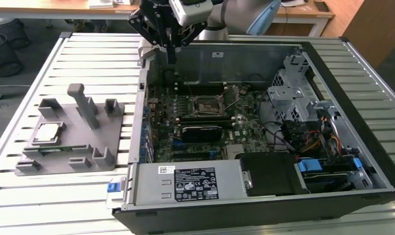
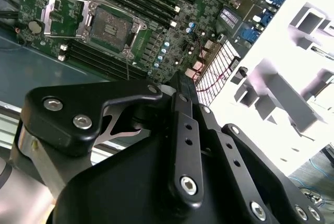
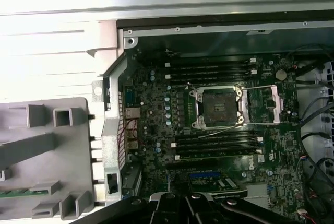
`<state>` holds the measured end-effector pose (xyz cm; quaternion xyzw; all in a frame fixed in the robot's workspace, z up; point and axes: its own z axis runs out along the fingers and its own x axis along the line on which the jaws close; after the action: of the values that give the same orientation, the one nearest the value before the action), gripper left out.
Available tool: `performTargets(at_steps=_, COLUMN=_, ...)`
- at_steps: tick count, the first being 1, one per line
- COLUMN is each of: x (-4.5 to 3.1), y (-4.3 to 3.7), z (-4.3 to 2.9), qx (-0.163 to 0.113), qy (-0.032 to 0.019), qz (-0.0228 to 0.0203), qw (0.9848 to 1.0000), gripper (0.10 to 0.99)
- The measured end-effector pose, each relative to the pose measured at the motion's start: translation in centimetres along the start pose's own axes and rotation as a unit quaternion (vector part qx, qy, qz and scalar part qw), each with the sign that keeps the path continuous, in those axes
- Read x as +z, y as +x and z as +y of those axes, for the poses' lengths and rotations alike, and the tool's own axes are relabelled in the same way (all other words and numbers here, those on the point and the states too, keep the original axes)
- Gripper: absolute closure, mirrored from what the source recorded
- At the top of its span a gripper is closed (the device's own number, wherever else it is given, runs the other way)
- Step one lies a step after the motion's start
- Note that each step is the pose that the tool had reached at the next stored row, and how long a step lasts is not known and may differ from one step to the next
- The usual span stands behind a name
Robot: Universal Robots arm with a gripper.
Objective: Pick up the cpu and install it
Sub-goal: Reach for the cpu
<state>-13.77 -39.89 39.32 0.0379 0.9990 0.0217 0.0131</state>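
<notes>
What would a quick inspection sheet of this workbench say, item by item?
Surface: slatted metal table, carrying an open computer case and a grey holder.
Job's things: chip lies in the holder, not picked up; socket inside the case is empty, its frame open.
Clutter: nothing seen.
Hand: hand shut, holding nothing, above the board inside the case, apart from the chip.
Cables: coloured wires bundled inside the case at the exterior view's right.
Surroundings: wire bin and wooden desk beyond the table.
</notes>
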Motion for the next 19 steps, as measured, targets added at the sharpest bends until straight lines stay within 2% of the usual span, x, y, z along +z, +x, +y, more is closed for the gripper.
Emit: performTargets(at_steps=19, x=-0.01, y=1.06, z=-0.08, qx=0.0, qy=0.0, qz=0.0, qw=1.0, gripper=0.98)
